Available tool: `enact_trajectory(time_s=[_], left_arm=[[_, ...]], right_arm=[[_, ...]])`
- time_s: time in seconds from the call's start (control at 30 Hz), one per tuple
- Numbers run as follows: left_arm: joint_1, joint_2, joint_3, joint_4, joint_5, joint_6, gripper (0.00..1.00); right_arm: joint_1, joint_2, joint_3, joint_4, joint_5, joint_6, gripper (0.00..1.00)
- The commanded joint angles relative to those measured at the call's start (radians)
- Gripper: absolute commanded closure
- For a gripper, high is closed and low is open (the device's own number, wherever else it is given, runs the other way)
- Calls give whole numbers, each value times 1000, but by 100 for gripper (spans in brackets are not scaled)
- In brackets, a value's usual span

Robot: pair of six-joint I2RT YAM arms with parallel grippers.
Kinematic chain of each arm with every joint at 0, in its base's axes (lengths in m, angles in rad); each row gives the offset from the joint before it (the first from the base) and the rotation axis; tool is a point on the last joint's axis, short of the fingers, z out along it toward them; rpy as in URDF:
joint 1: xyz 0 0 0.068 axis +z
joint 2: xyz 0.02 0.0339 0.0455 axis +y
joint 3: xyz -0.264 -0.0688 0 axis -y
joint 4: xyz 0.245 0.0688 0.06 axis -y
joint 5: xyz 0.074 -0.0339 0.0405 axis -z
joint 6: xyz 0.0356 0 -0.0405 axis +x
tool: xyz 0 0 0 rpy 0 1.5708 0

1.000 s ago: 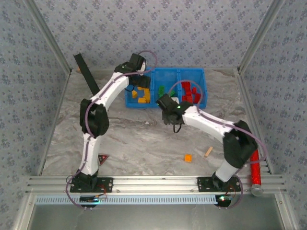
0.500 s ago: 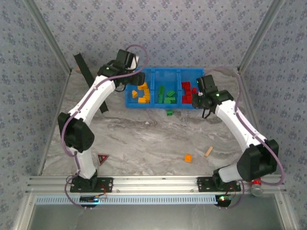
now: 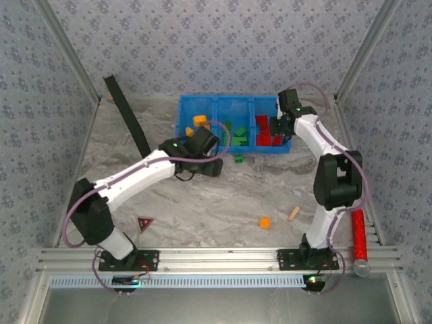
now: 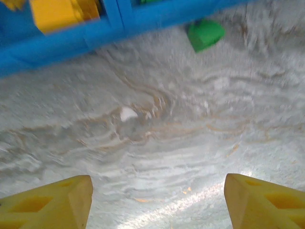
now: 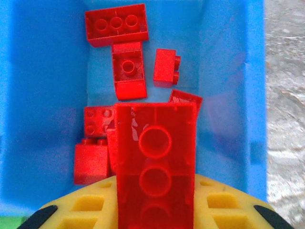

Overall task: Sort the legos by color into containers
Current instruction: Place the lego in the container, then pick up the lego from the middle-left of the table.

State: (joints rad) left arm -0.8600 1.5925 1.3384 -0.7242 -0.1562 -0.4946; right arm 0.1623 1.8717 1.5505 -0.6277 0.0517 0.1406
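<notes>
The blue tray stands at the back with yellow-orange bricks in its left compartment, green bricks in the middle and red bricks on the right. My right gripper hangs over the red compartment, shut on a long red brick, with several red bricks lying below. My left gripper is well above the table just in front of the tray, open and holding nothing. A green brick lies on the table by the tray's front wall. An orange brick sits near the front right.
A tan wooden piece lies right of the orange brick. The long red cylinder rests along the right edge. A black strip leans at the back left, and a small dark triangle lies near the left arm's base.
The left gripper has left the tray's left compartment and moved over the table in front of the tray. The right arm has folded back, its gripper further over the red compartment.
</notes>
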Motion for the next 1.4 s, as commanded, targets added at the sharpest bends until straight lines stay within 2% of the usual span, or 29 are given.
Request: enact_trajectory(time_s=[0.0, 0.1, 0.27, 0.53, 0.77, 1.03, 1.23, 1.37], left_arm=[[-55, 71, -5, 105, -71, -111, 27], [-108, 169, 42, 143, -121, -129, 27], [-147, 339, 156, 181, -144, -157, 27], [-152, 537, 377, 106, -239, -110, 26], [-134, 612, 452, 86, -272, -115, 26], [-158, 620, 456, 78, -153, -156, 27], [-263, 562, 378, 69, 5, -204, 27], [-317, 526, 320, 80, 87, -292, 26]], right_arm=[[-17, 50, 60, 22, -45, -41, 76], [-23, 87, 69, 22, -51, -49, 73], [-34, 140, 98, 22, -65, -58, 66], [-44, 125, 72, 62, -98, -61, 44], [-40, 69, 48, 63, -145, -40, 43], [-26, -48, -40, 55, -161, -23, 43], [-19, -111, -77, 47, -181, -16, 43], [-12, -118, -67, 33, -170, -9, 43]])
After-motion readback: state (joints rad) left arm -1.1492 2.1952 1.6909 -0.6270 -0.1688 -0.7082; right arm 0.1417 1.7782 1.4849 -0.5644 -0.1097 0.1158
